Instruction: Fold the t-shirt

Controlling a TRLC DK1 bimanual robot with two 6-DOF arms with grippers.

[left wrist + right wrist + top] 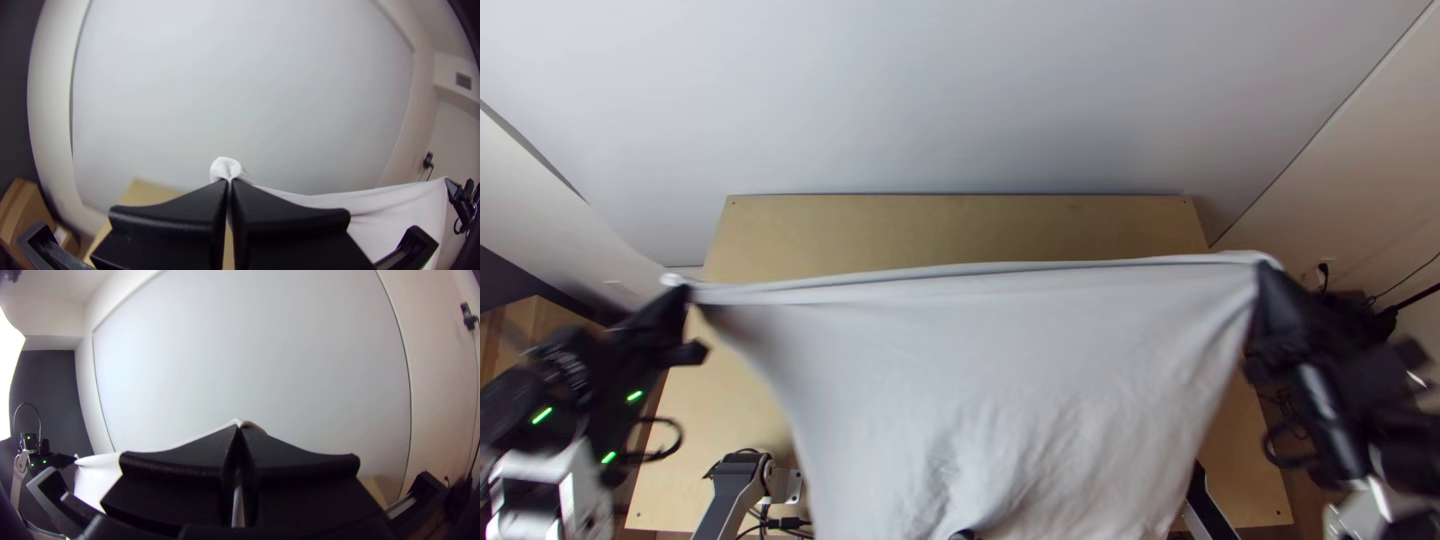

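The white t-shirt (1010, 370) hangs stretched between both grippers, high over the table, its upper edge nearly straight and its lower part running out of the top view's bottom edge. My left gripper (685, 292) is shut on one upper corner; in the left wrist view a small tuft of the shirt (226, 169) pokes out past the left gripper (229, 184). At the opposite upper corner my right gripper (1265, 275) is shut on the cloth, and in the right wrist view the right gripper (238, 429) has a bit of fabric over its tips.
The light wooden table (950, 225) lies below, partly covered from sight by the shirt. Black cables (780, 522) lie at its near edge. Cardboard boxes (27, 210) stand beyond the table's left side, and a large white panel (960, 100) rises behind.
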